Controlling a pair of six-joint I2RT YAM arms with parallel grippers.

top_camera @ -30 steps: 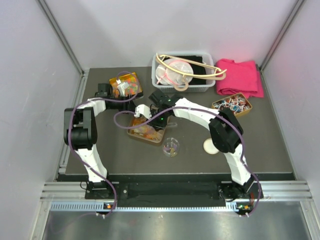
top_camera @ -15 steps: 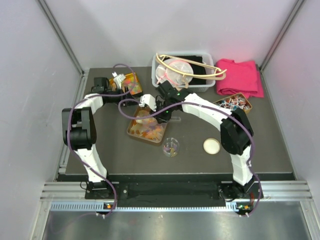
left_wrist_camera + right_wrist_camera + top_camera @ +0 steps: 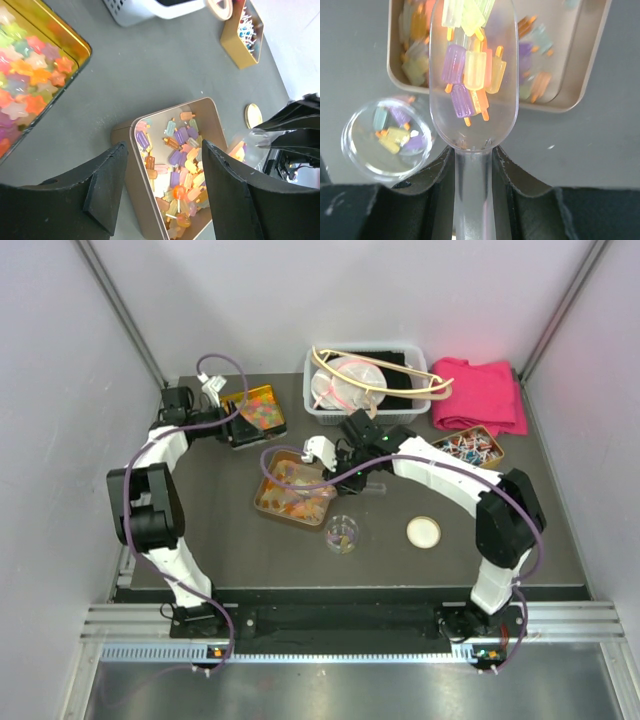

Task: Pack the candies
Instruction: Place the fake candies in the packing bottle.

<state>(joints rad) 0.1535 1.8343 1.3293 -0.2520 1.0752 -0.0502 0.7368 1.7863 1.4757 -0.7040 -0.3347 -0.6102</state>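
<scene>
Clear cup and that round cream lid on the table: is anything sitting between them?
No. In the top view, the stretch of table between the clear cup and the round lid is bare.

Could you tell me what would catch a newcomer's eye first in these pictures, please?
Most likely the clear scoop, heaped with popsicle-shaped candies and gripped by the right arm's fingers above a tan tin of the same candies, beside a small clear jar. Next, the bright pink cloth at the far right and the gold tin of star sweets at the far left.
</scene>
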